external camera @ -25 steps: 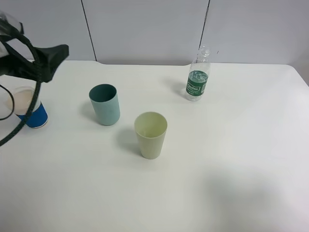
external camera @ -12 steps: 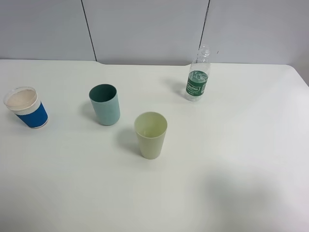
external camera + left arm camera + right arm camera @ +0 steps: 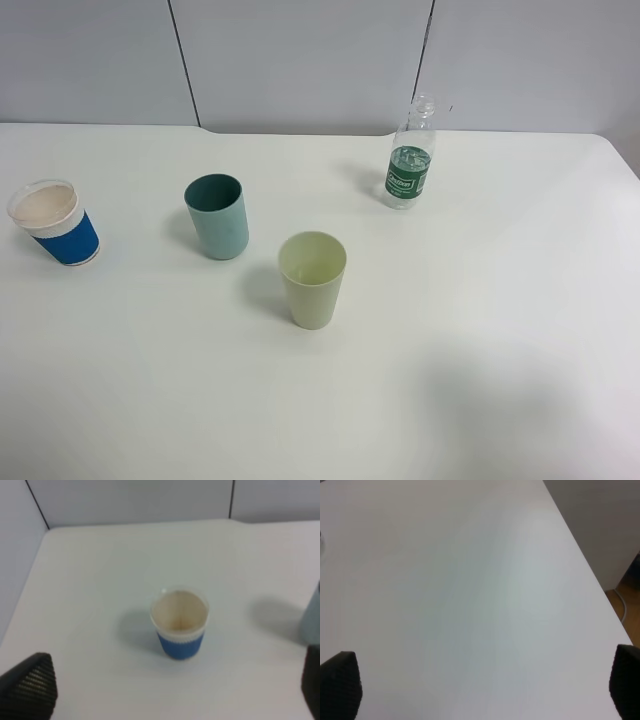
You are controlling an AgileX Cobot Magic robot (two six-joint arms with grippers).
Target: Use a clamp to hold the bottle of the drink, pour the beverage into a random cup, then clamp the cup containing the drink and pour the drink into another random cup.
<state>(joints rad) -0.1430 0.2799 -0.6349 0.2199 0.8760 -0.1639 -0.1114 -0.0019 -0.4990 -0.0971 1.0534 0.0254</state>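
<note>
Left pincer (image 3: 165,692): jaws spread wide, nothing between them, only the two dark ribbed fingertips (image 3: 27,685) show at the frame edges of the left wrist view. It hangs over bare worktop (image 3: 100,570), with the blue-sleeved white cup (image 3: 179,624) ahead of it, well apart. The cup stands upright and its inside looks pale; cannot tell whether there is liquid in it.

Right pincer (image 3: 482,685): also wide open and empty, over bare worktop near the right edge; floor and a cable (image 3: 621,601) show past that edge.

Neither arm appears in the high view.

High view: blue-sleeved cup (image 3: 55,222) at far left. Teal tumbler (image 3: 217,216) upright, right of it, well apart. Pale yellow-green tumbler (image 3: 313,279) near the teal one, closer to the camera, not touching. Clear bottle with green label (image 3: 410,160) upright, uncapped, toward the back of the worktop (image 3: 500,330) near the grey wall panels (image 3: 300,60), well apart from all three cups.
</note>
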